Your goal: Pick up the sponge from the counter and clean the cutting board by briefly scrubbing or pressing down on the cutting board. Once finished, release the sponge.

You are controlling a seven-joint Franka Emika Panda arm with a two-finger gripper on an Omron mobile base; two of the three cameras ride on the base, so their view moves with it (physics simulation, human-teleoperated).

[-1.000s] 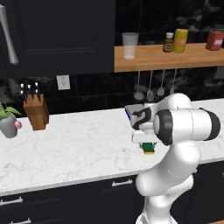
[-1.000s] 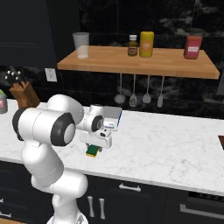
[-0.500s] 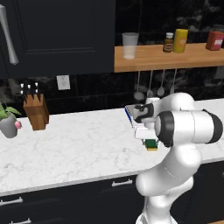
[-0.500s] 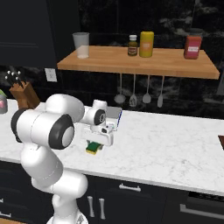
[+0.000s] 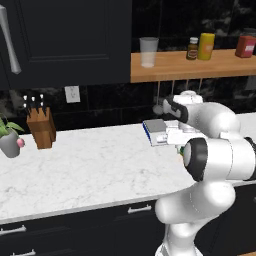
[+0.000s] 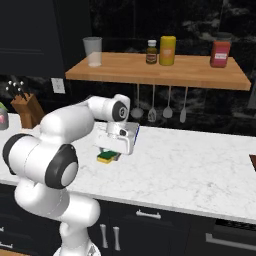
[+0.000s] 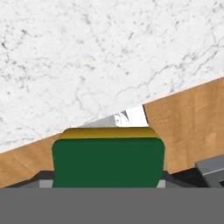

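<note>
Sponge (image 6: 107, 157) sat green side up, yellow layer below, held in the gripper (image 6: 111, 153) well above the counter (image 6: 200, 175), near its front edge. In hand view the sponge (image 7: 108, 159) filled the lower middle, green face toward the camera w/ a yellow strip along its far edge; dark fingertips (image 7: 43, 177) showed at both its sides, so the grip was closed on it. White marble lay beyond, w/ a wood-toned floor strip running diagonally past the counter edge.

From the left base view the arm hid most of the sponge; the hand (image 5: 172, 135) was in front of a blue, grey-topped scale (image 5: 154, 131). Cutting board (image 6: 252, 162) was only a dark reddish sliver at the right edge of the right base view, well apart from the sponge.

Also there: knife block (image 5: 41, 127) and potted plant (image 5: 10, 139) at the counter's left end; wall shelf (image 6: 160, 75) w/ a glass (image 6: 92, 51), bottle (image 6: 151, 52), yellow can (image 6: 167, 50) and red jar (image 6: 220, 53); utensils (image 6: 152, 103) hung under it.
</note>
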